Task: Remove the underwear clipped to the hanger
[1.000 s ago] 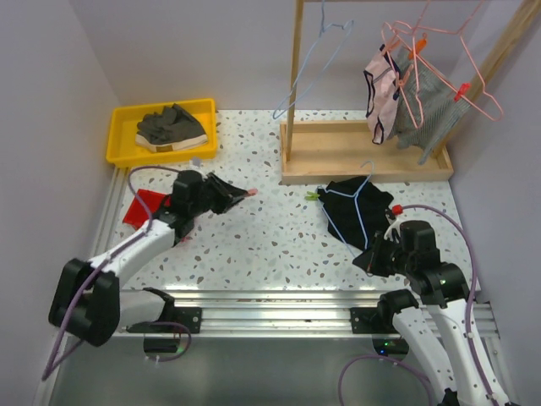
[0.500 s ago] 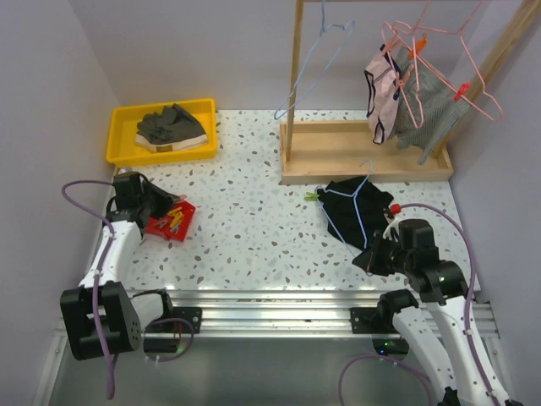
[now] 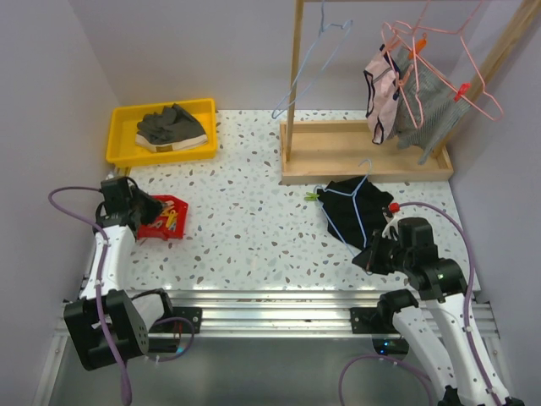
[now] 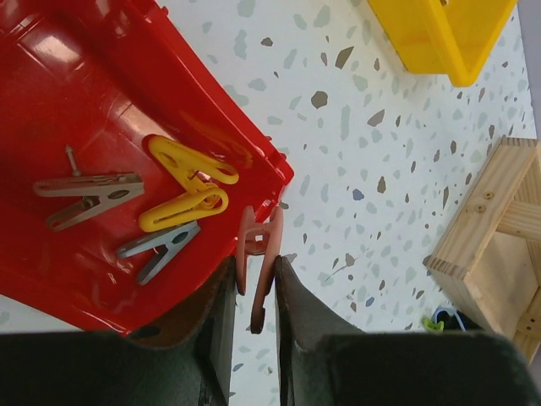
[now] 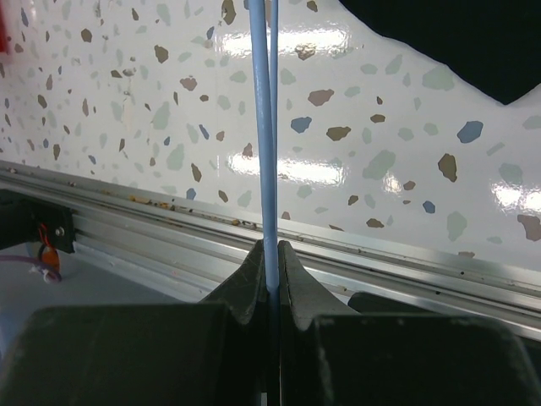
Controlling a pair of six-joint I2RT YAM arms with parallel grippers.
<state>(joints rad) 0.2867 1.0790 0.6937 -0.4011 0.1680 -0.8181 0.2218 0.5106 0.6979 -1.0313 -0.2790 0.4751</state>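
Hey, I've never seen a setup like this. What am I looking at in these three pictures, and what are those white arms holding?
These are two small robot arms, a left arm and a right arm, bolted at the near edge of a speckled table. The wide picture comes from a fixed camera above and behind them. The other two come from a camera on each wrist, looking past that arm's two-finger pincer. The left pincer is shut on a pinkish clothespin over a red tray holding more pegs. The right pincer pinches the wire of a blue hanger, which lies on the table with black underwear. Farther back stand a yellow bin with a dark garment and a wooden rack with more clothes hanging.
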